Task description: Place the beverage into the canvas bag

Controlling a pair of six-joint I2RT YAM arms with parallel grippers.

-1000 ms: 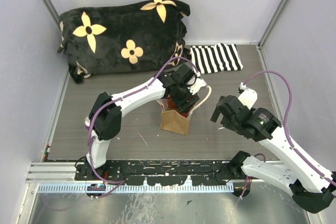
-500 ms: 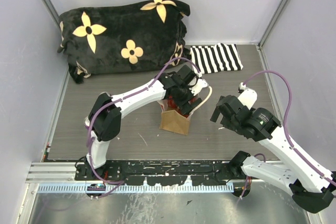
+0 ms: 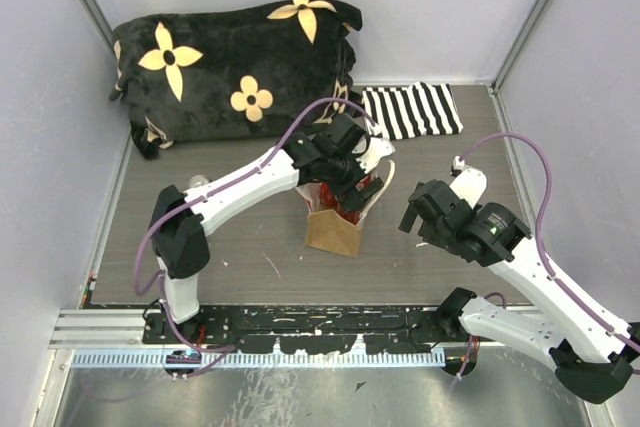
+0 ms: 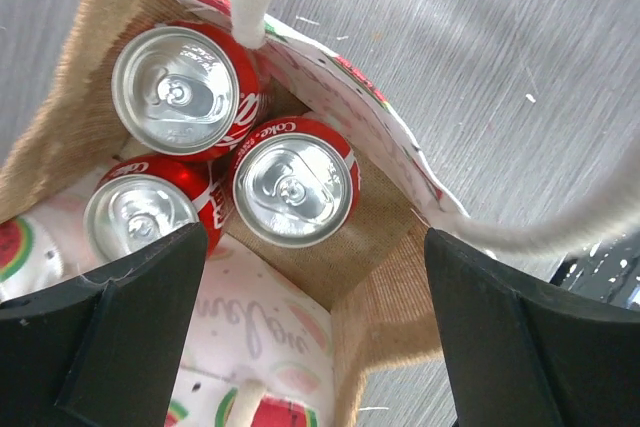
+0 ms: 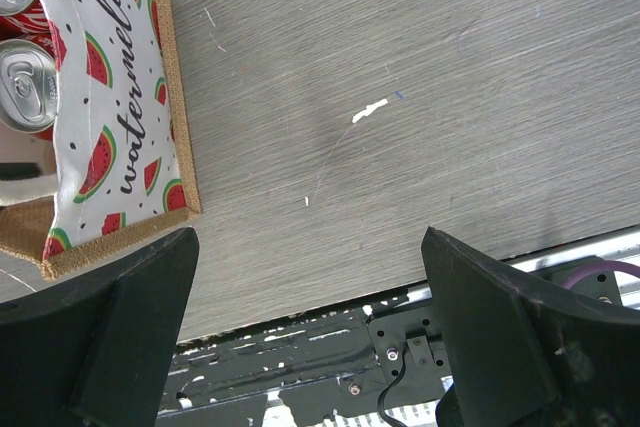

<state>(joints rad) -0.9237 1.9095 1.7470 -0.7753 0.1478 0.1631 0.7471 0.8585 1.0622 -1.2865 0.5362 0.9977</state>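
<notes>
I'm looking at a grey wood-grain bench [image 3: 240,247] flecked with a few small white scuffs [image 5: 368,110]. The canvas bag [image 3: 333,232] stands upright near the middle, its base straight on the surface. Along the far edge, a black plush blanket with cream flowers [image 3: 230,67] lies bunched at the left, and a black-and-white striped cloth [image 3: 410,112] lies flat just beside it on the right.

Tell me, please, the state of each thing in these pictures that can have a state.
canvas bag: upright, mouth open, cans inside.
three Coke cans: upright in the bag, tops look sealed.
left gripper: open, empty, above the bag's mouth.
right gripper: open, empty, above the table.
striped cloth: lying flat on the table.
flowered blanket: bunched at the far left.
</notes>
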